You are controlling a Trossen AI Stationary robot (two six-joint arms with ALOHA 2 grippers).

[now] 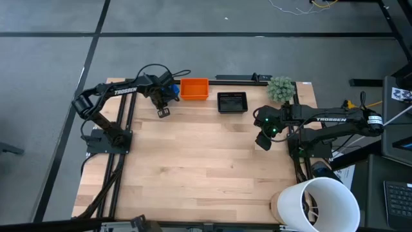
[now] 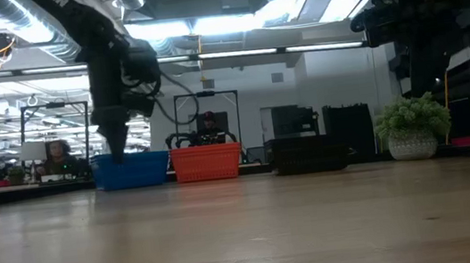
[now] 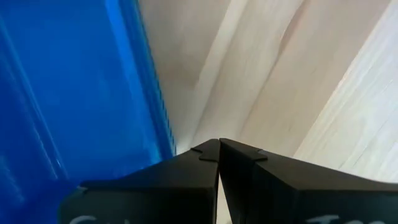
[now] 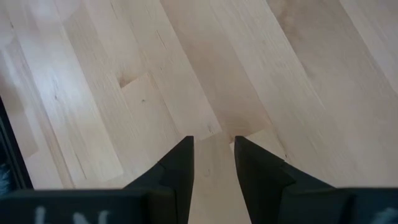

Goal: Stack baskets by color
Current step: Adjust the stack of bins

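Three baskets stand in a row near the table's far edge. The blue basket [image 1: 172, 92] [image 2: 132, 169] is partly hidden under my left arm, the orange one [image 1: 194, 89] [image 2: 207, 162] stands to its right, and the black one [image 1: 232, 102] [image 2: 310, 153] farther right. My left gripper [image 1: 163, 111] [image 3: 219, 144] is shut on nothing, pointing down over bare wood just beside the blue basket [image 3: 74, 93] on its near side. My right gripper [image 1: 262, 140] [image 4: 213, 142] hangs open over bare wood at the right, with nothing between its fingers.
A small green plant in a pot [image 1: 281, 88] [image 2: 412, 128] stands at the far right, beside the black basket. A large white bucket [image 1: 322, 205] stands at the near right corner. The bare wooden table [image 1: 193, 161] spreads across the middle and near side.
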